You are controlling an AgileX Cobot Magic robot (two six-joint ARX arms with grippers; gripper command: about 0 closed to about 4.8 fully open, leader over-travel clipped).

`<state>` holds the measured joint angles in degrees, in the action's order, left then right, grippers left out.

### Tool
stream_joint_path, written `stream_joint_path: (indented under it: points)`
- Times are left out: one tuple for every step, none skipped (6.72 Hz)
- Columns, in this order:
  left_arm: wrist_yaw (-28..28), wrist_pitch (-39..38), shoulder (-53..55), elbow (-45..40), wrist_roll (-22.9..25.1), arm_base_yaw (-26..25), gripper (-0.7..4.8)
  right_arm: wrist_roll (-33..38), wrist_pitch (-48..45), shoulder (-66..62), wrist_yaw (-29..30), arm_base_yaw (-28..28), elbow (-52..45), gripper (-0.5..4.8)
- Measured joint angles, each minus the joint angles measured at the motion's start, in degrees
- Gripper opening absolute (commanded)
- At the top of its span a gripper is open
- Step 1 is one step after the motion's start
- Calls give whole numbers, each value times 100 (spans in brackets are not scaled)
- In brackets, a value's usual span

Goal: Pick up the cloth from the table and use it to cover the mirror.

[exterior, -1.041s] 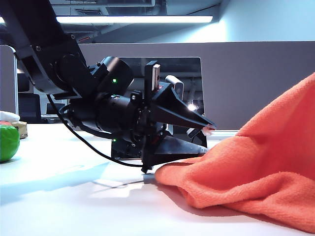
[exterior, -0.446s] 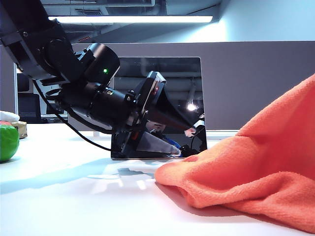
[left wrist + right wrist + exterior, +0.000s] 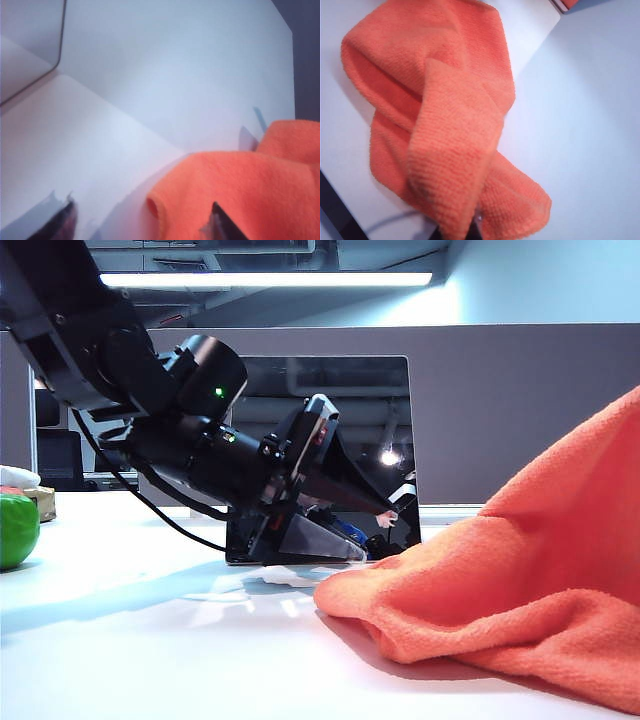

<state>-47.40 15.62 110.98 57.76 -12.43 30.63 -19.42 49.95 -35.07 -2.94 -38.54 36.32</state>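
Reaching low over table (image 3: 120,640), left gripper (image 3: 142,222) spread beside cloth (image 3: 520,570); right gripper pinching cloth, lifted.

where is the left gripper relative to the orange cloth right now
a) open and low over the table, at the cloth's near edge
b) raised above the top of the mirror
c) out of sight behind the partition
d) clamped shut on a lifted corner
a: the left gripper has its fingers spread apart just above the white table, at the edge of the orange cloth, in front of the mirror.
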Motion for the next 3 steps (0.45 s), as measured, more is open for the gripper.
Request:
stream_joint_path:
  points:
    - [7,-7,94,118,-7,26,342,0,2,0,2,0,0,-7]
    - [2,-37,164,317,-4,103,342,0,0,0,4,0,0,-7]
    - [0,-44,179,415,-7,186,342,0,0,0,4,0,0,-7]
